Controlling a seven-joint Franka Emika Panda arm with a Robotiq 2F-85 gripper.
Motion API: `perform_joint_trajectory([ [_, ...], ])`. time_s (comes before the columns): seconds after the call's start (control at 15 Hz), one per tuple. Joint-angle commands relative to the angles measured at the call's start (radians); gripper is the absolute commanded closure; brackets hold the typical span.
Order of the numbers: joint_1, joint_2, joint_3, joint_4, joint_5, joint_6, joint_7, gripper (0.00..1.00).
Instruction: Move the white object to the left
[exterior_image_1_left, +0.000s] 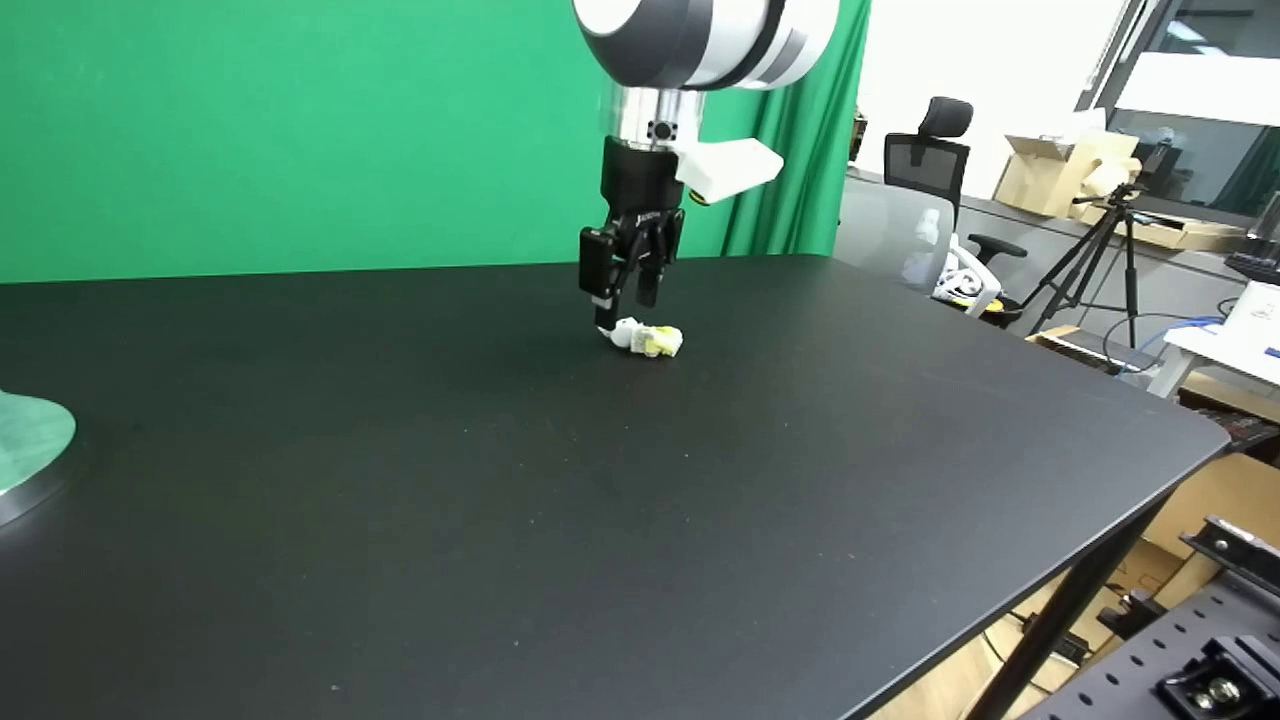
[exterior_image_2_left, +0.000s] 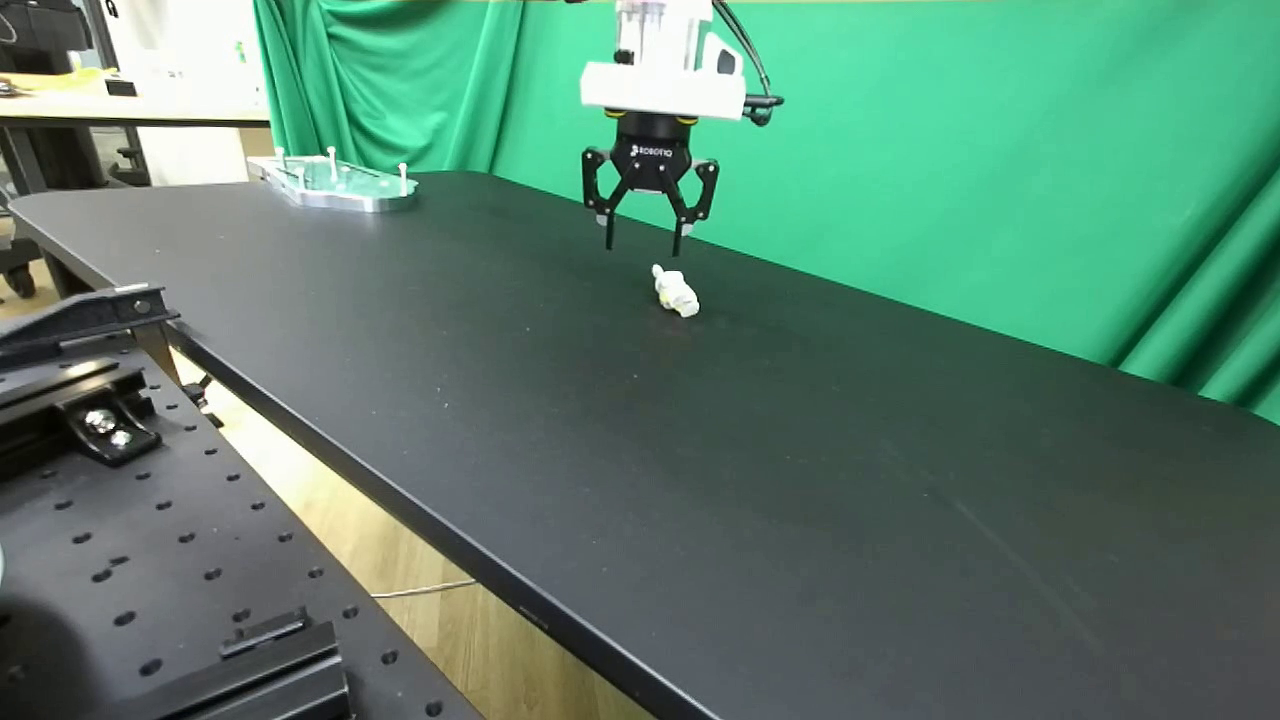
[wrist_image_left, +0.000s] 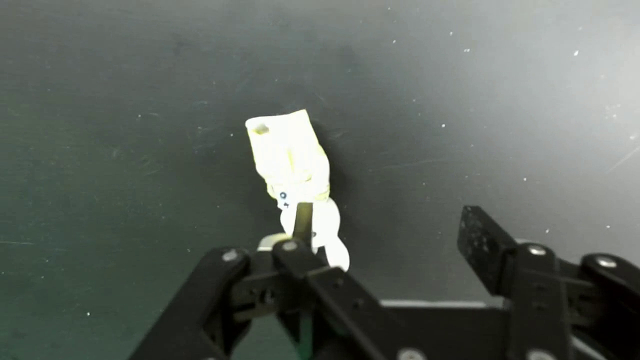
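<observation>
This looks like a robotics lab, in a room with an office side to it. A robot arm (exterior_image_1_left: 690, 45) hangs over a wide black table (exterior_image_1_left: 520, 450), and a green cloth backdrop (exterior_image_1_left: 300, 130) runs behind. Beside the table is a dark perforated plate (exterior_image_2_left: 180, 592) with black rails (exterior_image_2_left: 270, 690) on it. Past the backdrop's edge stand a tripod (exterior_image_1_left: 1100, 238), a cardboard box (exterior_image_1_left: 1035, 185) and a mesh-backed chair (exterior_image_1_left: 925, 165) (its headrest (exterior_image_1_left: 946, 117) hints at office work).
</observation>
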Motion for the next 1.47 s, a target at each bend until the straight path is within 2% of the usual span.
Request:
perform_joint_trajectory([
  [0.0, -0.008, -0.007, 0.001, 0.043, -0.002, -0.093, -0.007, 0.00],
  [0.13, -0.005, -0.020, -0.016, 0.052, -0.030, -0.136, -0.015, 0.00],
  [0.4, -0.071, -0.004, 0.013, 0.096, -0.025, -0.254, -0.243, 0.00],
  [0.6, -0.094, 0.025, 0.001, 0.130, -0.054, -0.255, -0.362, 0.00],
  [0.87, -0.095, 0.062, -0.011, 0.169, -0.071, -0.241, -0.401, 0.00],
  [1.4, -0.061, 0.129, 0.006, 0.235, -0.056, -0.269, -0.377, 0.00],
])
